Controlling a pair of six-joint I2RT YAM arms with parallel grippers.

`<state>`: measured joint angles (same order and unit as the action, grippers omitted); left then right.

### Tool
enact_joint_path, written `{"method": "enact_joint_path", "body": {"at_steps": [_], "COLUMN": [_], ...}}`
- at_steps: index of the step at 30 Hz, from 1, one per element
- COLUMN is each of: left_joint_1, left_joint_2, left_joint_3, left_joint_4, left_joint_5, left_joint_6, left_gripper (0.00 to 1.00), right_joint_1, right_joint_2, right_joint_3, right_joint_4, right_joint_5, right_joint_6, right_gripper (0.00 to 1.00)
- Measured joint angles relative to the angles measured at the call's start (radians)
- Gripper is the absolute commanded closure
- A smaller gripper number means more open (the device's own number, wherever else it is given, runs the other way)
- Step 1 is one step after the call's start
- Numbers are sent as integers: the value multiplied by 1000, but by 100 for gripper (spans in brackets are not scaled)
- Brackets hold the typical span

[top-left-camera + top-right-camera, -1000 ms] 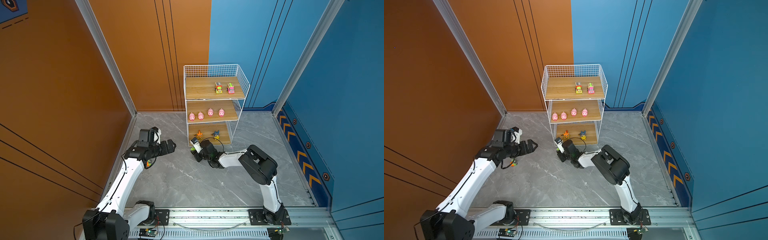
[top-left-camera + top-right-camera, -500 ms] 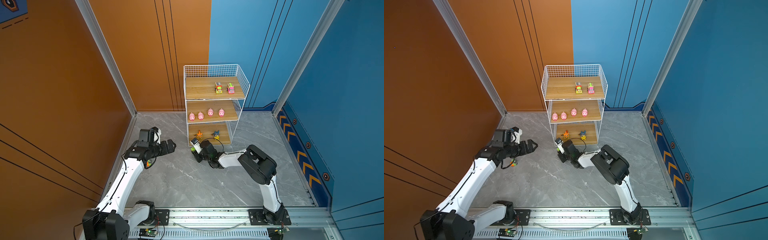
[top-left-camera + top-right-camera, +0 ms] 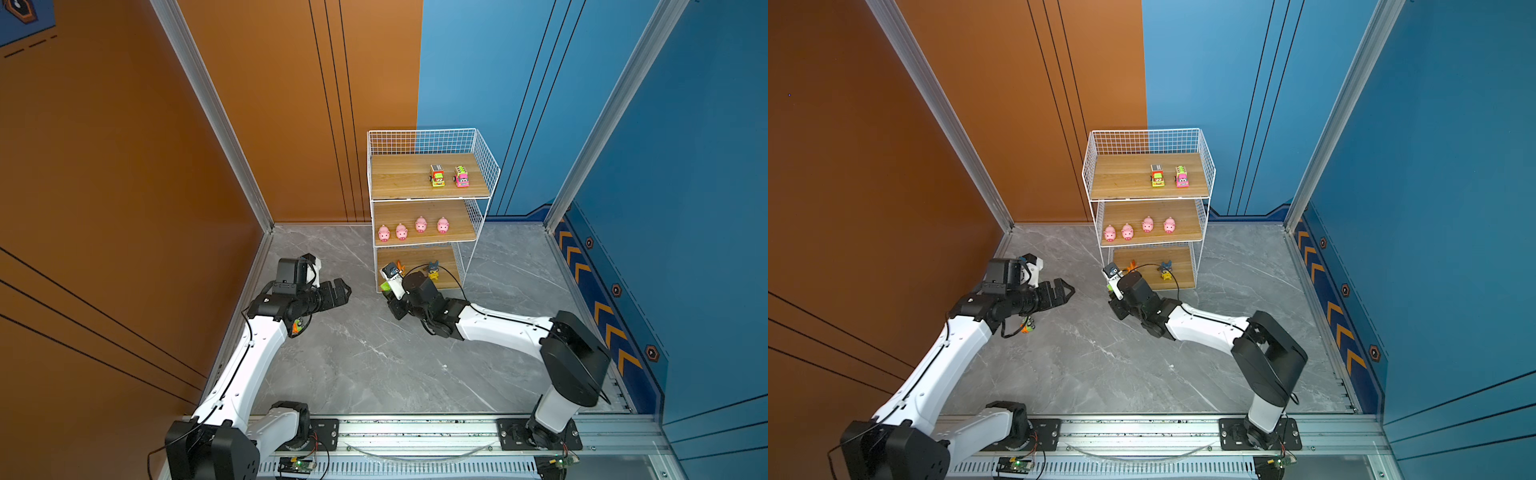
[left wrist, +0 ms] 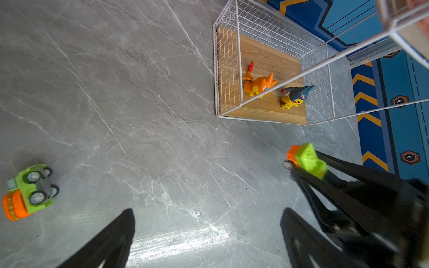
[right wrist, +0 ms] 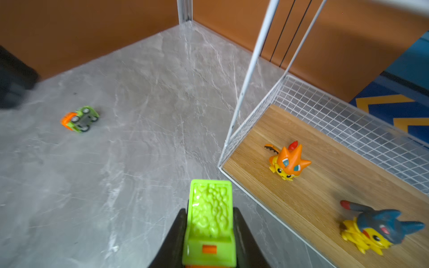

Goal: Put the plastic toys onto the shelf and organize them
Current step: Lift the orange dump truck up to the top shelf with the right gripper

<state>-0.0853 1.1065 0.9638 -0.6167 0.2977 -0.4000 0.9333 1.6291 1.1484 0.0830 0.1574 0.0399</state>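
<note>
Grey marble worktop (image 3: 374,365), shelf (image 3: 399,174) at the rear: the right hand (image 5: 210,212) has tightened and now clamps the green car (image 5: 210,199) just before the bottom tier. Meanwhile the left hand (image 3: 344,287) gapes empty. 2 cars (image 3: 436,175) occupy the top tier; 1 overturned car (image 5: 80,118) awaits pickup.
</note>
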Motion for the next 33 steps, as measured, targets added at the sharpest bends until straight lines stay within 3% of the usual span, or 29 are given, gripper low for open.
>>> {"method": "enact_joint_path", "body": {"at_steps": [7, 13, 22, 26, 33], "left_joint_1": [0, -5, -82, -156, -277], "left_joint_2": [-42, -72, -111, -132, -119], "left_joint_3": [0, -2, -1, 10, 161], "left_joint_4": [2, 8, 8, 3, 3], "left_joint_5": [0, -2, -25, -71, -137], "left_joint_6": [0, 0, 38, 47, 89], "left_gripper": [1, 1, 0, 1, 2], "right_joint_1": [75, 66, -71, -127, -174], "right_joint_2": [-196, -204, 45, 185, 290], "right_joint_3": [195, 444, 999, 1207, 1306], "right_joint_4": [-253, -369, -544, -637, -718], "right_joint_5": [158, 271, 323, 317, 289], "right_joint_6": [13, -13, -11, 18, 64], "right_gripper": [78, 77, 77, 77, 77]}}
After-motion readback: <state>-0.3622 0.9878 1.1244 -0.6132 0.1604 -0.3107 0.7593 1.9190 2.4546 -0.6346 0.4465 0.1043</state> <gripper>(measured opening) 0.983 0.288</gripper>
